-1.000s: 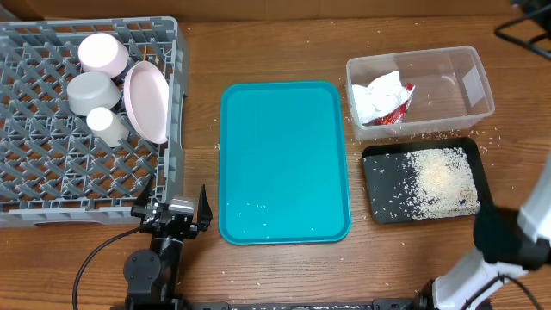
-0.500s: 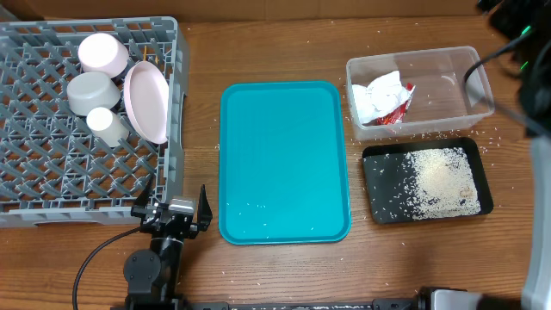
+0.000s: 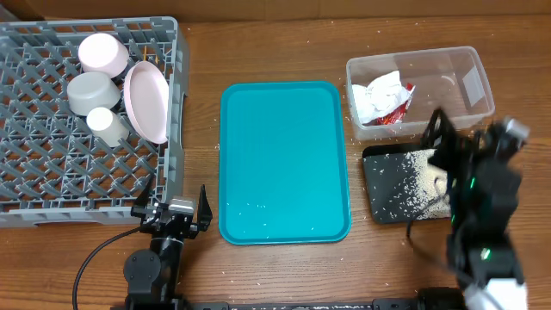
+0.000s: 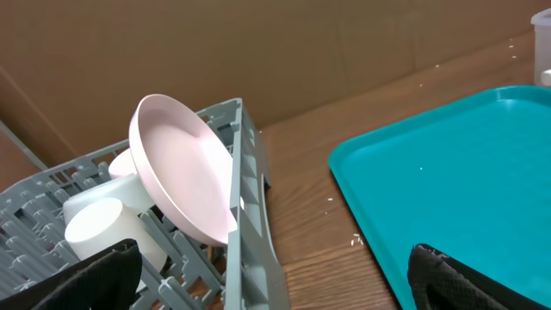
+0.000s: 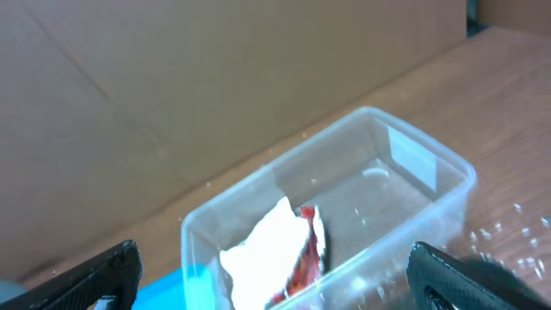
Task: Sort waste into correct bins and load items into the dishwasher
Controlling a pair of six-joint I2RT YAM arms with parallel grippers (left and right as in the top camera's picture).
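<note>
The grey dishwasher rack [image 3: 52, 172] at the left holds a pink cup [image 3: 102, 52], a grey bowl [image 3: 93, 91], a white cup [image 3: 105, 122] and a pink plate [image 3: 146, 100] standing on edge. The plate also shows in the left wrist view [image 4: 181, 181]. The clear bin [image 3: 469, 82] holds white paper [image 3: 374, 93] and a red wrapper [image 3: 398, 109]. A black tray [image 3: 387, 176] holds spilled rice. My left gripper [image 3: 172, 205] is open and empty by the rack's front corner. My right gripper [image 3: 443, 142] is open and empty over the black tray, facing the clear bin [image 5: 413, 172].
A teal tray [image 3: 284, 159] lies in the middle with a few rice grains near its front edge. Loose rice grains are scattered on the wood around the bin and black tray. A brown cardboard wall stands behind the table.
My right arm has swung in from the right edge and now hangs over the black tray, hiding part of it. The left arm and all objects have not moved.
</note>
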